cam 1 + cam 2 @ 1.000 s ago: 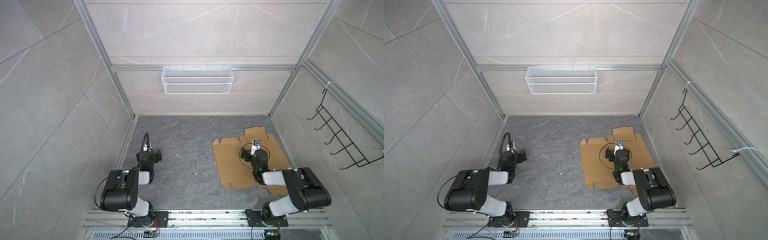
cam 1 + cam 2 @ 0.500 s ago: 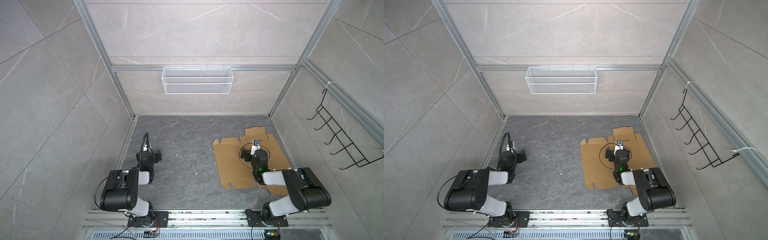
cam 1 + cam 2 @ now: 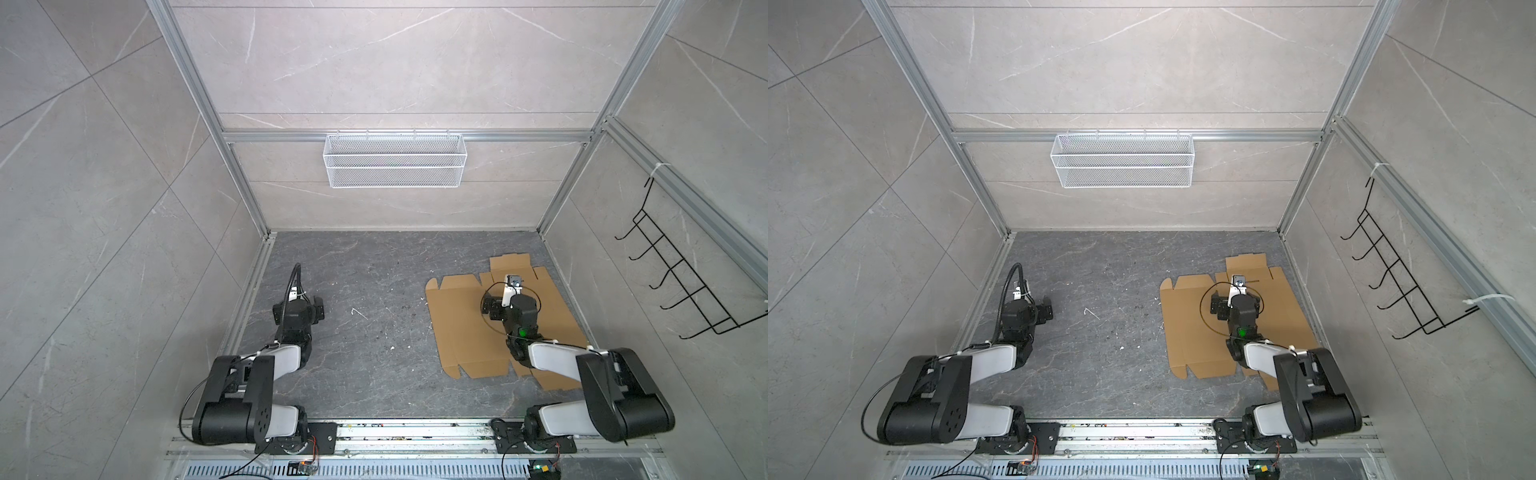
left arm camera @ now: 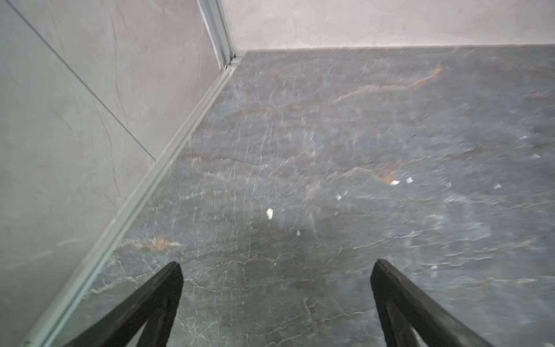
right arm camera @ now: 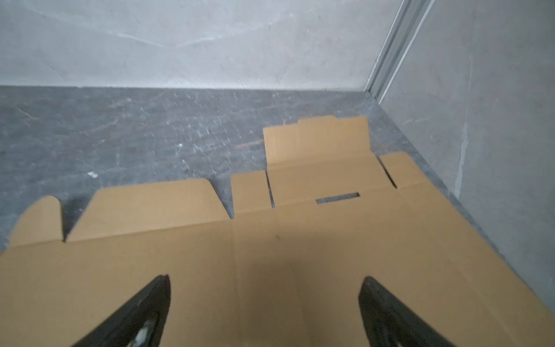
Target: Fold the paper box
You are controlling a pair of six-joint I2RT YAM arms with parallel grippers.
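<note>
The paper box (image 3: pixel 457 328) (image 3: pixel 1187 332) lies unfolded and flat on the dark stone floor at the right, close to the right wall, with its flaps and tabs spread out. In the right wrist view the brown sheet (image 5: pixel 270 234) fills the foreground, and a slot and an end flap show at its far edge. My right gripper (image 5: pixel 265 278) hovers open above the middle of the sheet with nothing between its fingers. The right arm (image 3: pixel 521 316) reaches over the cardboard and hides part of it. My left gripper (image 4: pixel 276 263) stands open over bare floor near the left wall, far from the box.
A white wire mesh basket (image 3: pixel 394 160) hangs on the back wall. A black wire hook rack (image 3: pixel 681 291) is fixed to the right wall. Small white scraps (image 4: pixel 269 212) dot the floor. An aluminium rail (image 4: pixel 156 168) runs along the left wall's foot.
</note>
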